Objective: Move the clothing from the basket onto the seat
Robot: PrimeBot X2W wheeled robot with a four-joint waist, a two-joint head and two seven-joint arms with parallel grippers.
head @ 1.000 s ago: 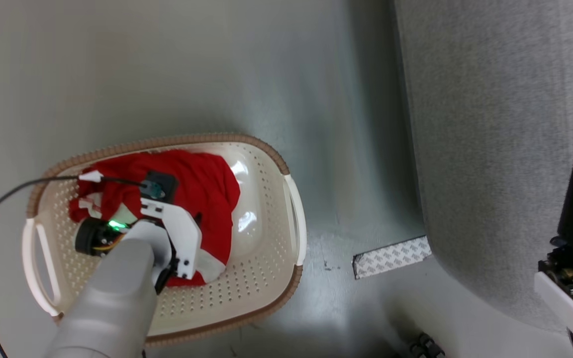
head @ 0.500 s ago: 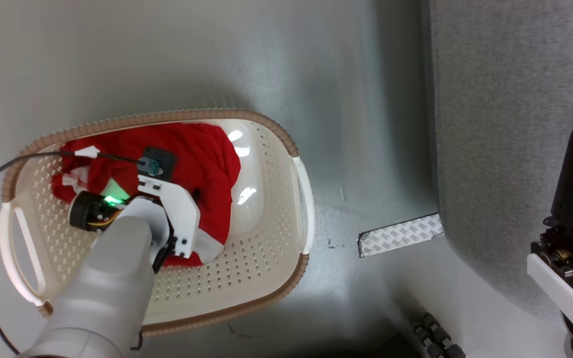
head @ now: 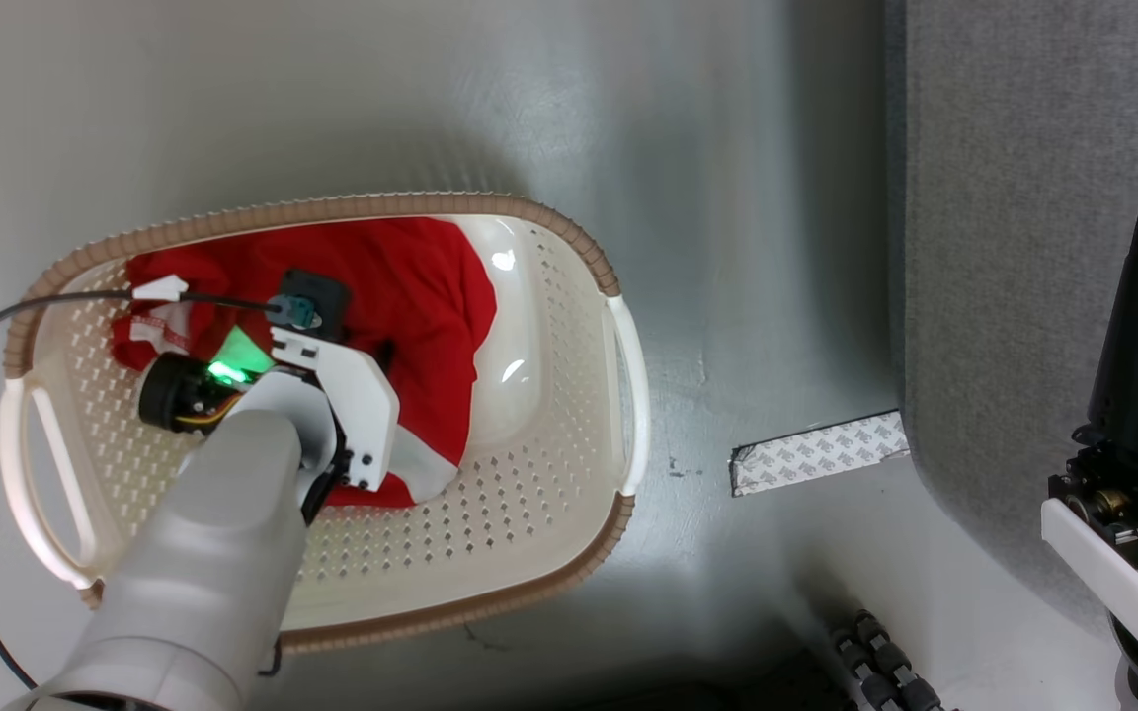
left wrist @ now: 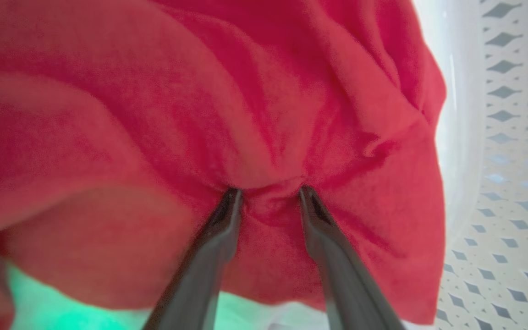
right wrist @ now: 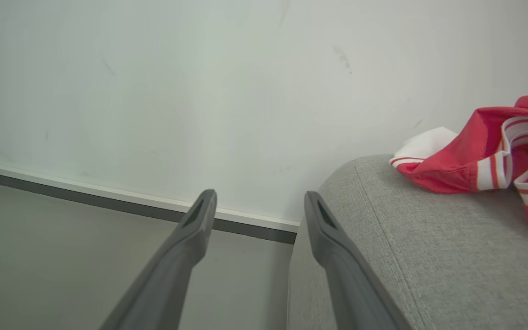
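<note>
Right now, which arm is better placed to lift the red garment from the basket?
Left. The left pincer is down in the basket, fingertips pressed into the red garment with a fold bunched between them. The right pincer stands open and empty beside the edge of the seat, away from the basket.

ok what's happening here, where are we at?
The left gripper is down in the basket, fingertips pushed into the red garment, jaws apart around a bunched fold; nothing lifted yet. The right gripper hangs open and empty next to the sofa, where a red-and-white striped garment already lies. So one piece is moved, one is being picked.
</note>
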